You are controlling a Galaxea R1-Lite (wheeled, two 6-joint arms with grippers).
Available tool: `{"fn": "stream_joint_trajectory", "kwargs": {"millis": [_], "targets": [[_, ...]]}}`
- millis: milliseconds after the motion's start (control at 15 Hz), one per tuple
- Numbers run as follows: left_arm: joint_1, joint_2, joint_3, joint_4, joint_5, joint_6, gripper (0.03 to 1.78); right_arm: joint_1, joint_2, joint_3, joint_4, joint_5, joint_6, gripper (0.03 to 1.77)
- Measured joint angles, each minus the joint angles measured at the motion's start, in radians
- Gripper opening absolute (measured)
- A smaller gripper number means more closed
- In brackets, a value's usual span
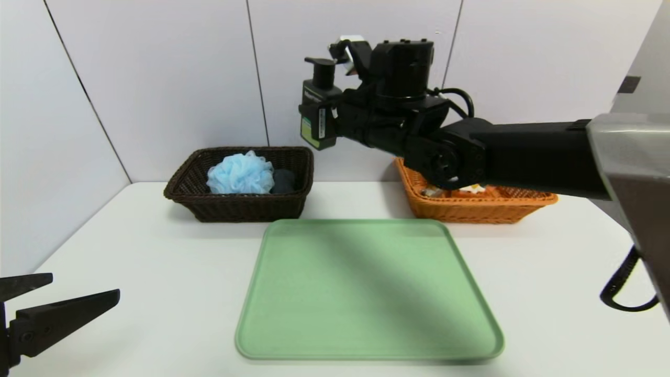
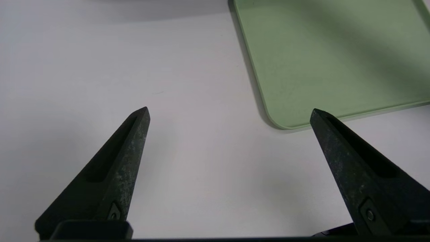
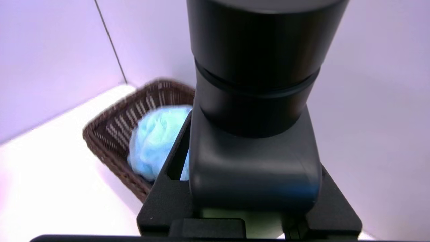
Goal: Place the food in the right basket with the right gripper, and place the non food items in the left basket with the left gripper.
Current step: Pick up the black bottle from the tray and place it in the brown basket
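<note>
My right gripper [image 1: 328, 121] is shut on the dark green pump bottle [image 1: 318, 112], holding it upright high in the air just right of the dark brown left basket [image 1: 238, 210]. In the right wrist view the bottle [image 3: 255, 161] fills the space between the jaws of that gripper [image 3: 252, 205]. The light-blue bath puff [image 1: 241, 173] and the dark grey towel [image 1: 284, 181] lie in the left basket. The orange right basket [image 1: 471, 210] is mostly hidden by my right arm; bits of food [image 1: 463, 190] show inside. My left gripper [image 1: 86, 287] hangs open and empty over the table's near left.
A bare green tray [image 1: 366, 288] lies in the middle of the white table, and its corner [image 2: 278, 121] shows near my left gripper [image 2: 230, 111]. The wall stands right behind both baskets. The right wrist view looks down on the brown basket [image 3: 111, 127] and the puff [image 3: 154, 141].
</note>
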Motion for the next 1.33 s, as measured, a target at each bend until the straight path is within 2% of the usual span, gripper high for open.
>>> {"fn": "stream_joint_trajectory", "kwargs": {"millis": [200,533,667,800,1000,1333], "targets": [[-0.001,0.019,0.002,-0.003,-0.001,0.0,1.69,0.016,0.081,-0.029,-0.012,0.0,0.001,0.63],[0.0,0.042,0.009,0.001,0.0,-0.001,1.69,0.054,0.17,-0.033,-0.185,-0.013,0.014,0.63],[0.0,0.046,0.009,0.001,0.0,-0.002,1.69,0.068,0.183,-0.033,-0.191,-0.024,0.027,0.63],[0.0,0.049,0.005,0.002,0.001,-0.002,1.69,0.075,0.189,-0.033,-0.208,-0.012,0.043,0.63],[0.0,0.05,0.002,0.004,0.01,-0.001,1.69,0.069,0.215,-0.033,-0.272,-0.011,0.043,0.63],[0.0,0.05,0.001,0.004,0.011,-0.001,1.69,0.058,0.246,-0.033,-0.285,-0.013,0.041,0.63]]}}
